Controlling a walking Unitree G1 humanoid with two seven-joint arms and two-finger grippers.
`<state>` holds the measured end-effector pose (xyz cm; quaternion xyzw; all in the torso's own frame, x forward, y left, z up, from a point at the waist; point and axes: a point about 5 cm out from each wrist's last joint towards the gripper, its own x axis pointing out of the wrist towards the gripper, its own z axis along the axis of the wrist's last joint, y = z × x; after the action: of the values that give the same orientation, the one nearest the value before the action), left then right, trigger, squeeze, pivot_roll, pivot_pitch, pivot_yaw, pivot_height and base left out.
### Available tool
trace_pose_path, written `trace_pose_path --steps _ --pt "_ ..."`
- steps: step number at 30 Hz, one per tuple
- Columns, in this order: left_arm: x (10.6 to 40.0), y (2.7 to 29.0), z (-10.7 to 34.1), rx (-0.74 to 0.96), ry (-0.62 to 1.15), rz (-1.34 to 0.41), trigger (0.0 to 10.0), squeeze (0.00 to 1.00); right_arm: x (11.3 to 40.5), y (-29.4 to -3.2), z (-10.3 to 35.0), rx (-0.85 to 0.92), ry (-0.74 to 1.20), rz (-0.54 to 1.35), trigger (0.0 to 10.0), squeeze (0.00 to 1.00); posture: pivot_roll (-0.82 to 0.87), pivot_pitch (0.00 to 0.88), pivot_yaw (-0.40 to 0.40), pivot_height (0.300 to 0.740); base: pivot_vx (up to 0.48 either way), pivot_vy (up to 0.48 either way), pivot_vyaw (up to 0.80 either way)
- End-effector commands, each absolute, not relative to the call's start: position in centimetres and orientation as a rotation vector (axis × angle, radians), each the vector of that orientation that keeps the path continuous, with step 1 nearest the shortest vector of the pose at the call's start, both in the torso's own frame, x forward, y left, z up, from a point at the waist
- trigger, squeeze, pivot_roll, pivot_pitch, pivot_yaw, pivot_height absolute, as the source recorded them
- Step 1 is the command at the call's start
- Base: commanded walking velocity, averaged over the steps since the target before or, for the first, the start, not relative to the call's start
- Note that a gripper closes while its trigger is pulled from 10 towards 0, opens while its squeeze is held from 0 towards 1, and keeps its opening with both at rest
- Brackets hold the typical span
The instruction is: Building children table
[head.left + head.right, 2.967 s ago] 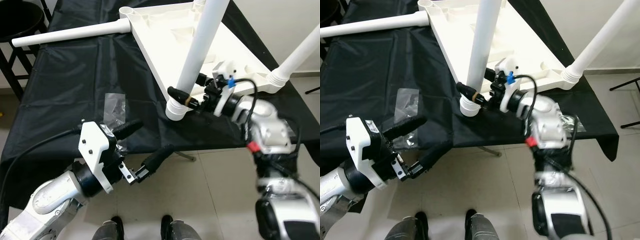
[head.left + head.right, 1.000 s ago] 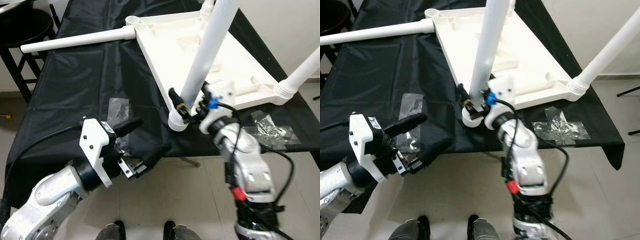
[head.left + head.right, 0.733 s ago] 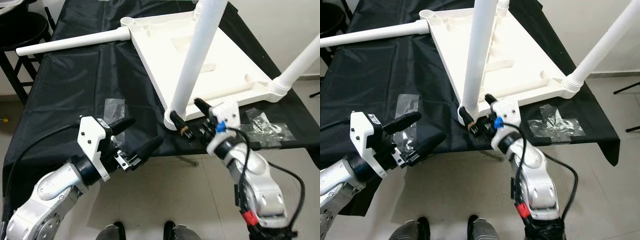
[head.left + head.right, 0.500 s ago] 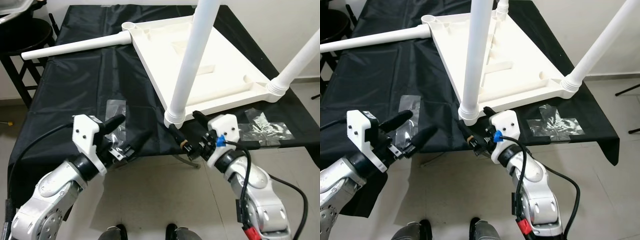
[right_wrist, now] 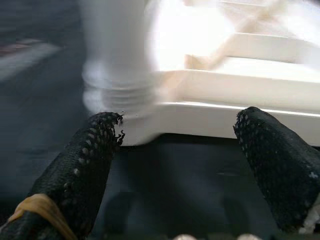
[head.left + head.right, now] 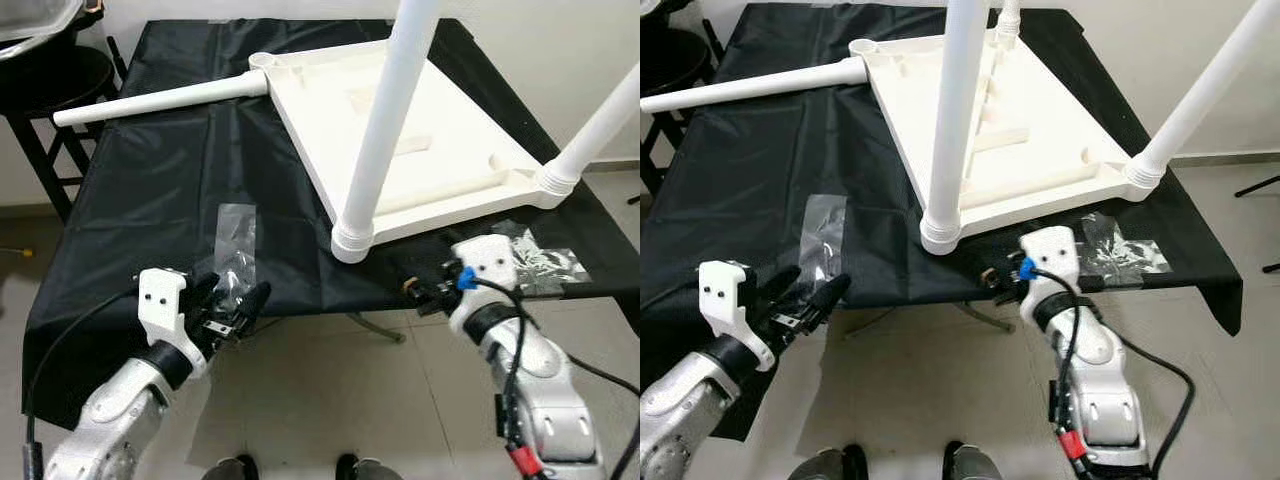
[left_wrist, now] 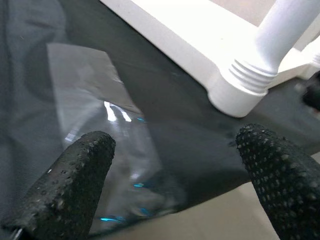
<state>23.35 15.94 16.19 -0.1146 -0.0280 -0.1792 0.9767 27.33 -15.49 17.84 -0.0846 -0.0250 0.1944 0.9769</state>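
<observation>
The upturned children table (image 6: 400,150) lies legs-up on the tabletop (image 6: 150,200); both the left end effector (image 6: 235,312) and the right end effector (image 6: 418,292) hang near, spread, empty.

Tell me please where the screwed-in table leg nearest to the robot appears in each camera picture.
Left eye view: nearest table leg, centre, rising from the near corner.
Right eye view: the leg, centre.
Left wrist view: its ribbed base, beyond the open fingers.
Right wrist view: blurred base, beside one finger.
Shared landmark: white upturned tabletop on the black cloth.
</observation>
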Motion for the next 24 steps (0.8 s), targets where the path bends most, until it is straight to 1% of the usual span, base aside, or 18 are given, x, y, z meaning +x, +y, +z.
trace_pose_path --steps 1,3,8,19,24 --pt "22.77 15.85 15.49 -0.262 -0.036 -0.330 10.0 0.00 26.52 -14.38 17.65 -0.171 -0.065 0.470 10.0 0.00 -0.01 0.182 -0.048 0.740 0.000 -0.454 0.00" --pt "22.70 15.84 15.33 -0.266 -0.034 -0.320 10.0 0.00 26.35 -14.07 17.60 -0.177 -0.071 0.494 10.0 0.00 -0.01 0.181 -0.049 0.740 0.000 -0.454 0.00" --pt "22.69 15.63 14.97 -0.301 -0.038 -0.305 10.0 0.00 26.49 -13.77 17.80 -0.215 -0.095 0.553 10.0 0.00 -0.01 0.170 -0.058 0.740 0.000 -0.454 0.79" --pt "23.33 15.49 15.54 -0.302 -0.073 -0.296 10.0 0.00 26.82 -13.63 18.01 -0.242 -0.107 0.595 10.0 0.00 -0.02 0.159 -0.057 0.740 0.000 -0.451 0.79" --pt "23.37 15.26 15.56 -0.289 -0.071 -0.312 10.0 0.00 26.72 -13.67 17.56 -0.250 -0.096 0.579 10.0 0.00 -0.02 0.159 -0.056 0.740 0.000 -0.445 0.78"
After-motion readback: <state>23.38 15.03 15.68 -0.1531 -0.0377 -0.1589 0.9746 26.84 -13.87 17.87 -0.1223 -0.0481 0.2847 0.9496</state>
